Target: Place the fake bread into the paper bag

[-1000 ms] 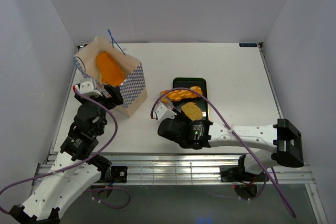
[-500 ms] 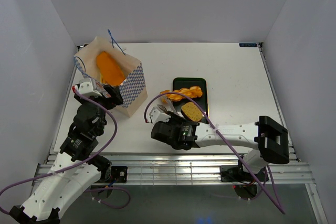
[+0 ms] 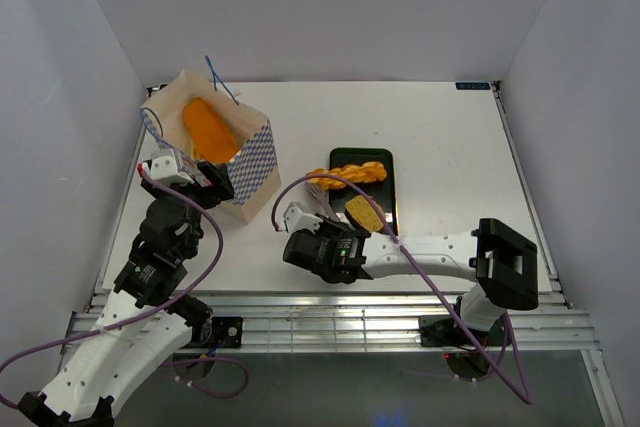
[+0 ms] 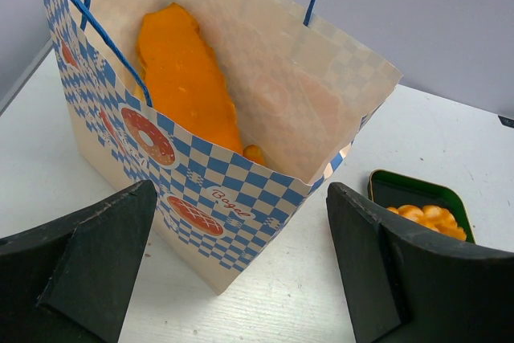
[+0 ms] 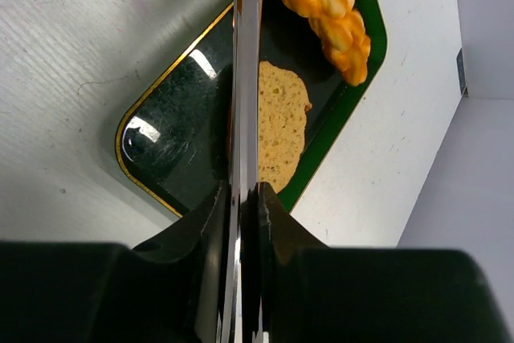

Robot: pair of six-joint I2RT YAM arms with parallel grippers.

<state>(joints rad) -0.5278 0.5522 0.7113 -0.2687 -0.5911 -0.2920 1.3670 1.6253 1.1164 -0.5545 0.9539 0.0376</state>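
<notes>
Clamping the tongs (image 5: 246, 78), the right pincer (image 3: 303, 217) is nearest the tray (image 3: 388, 194): slice (image 3: 365, 212) at 3 o'clock, twist (image 3: 352, 172) at 1, lying 8-to-2. The left pincer (image 3: 188, 171) gapes empty before the bag (image 3: 252, 165), loaf (image 3: 208, 130) inside.

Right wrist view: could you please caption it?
Jaws shut on silver metal tongs over black rectangular tray holding orange braided bread, tan round slice.

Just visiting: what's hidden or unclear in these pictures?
Left wrist view: the front wall of the paper bag hides the lower end of the long loaf and the bag's bottom.
Right wrist view: the tongs in the right pincer run off the top edge, tips unseen, and cover one edge of the round slice.
The braided twist is cut off there too.
</notes>
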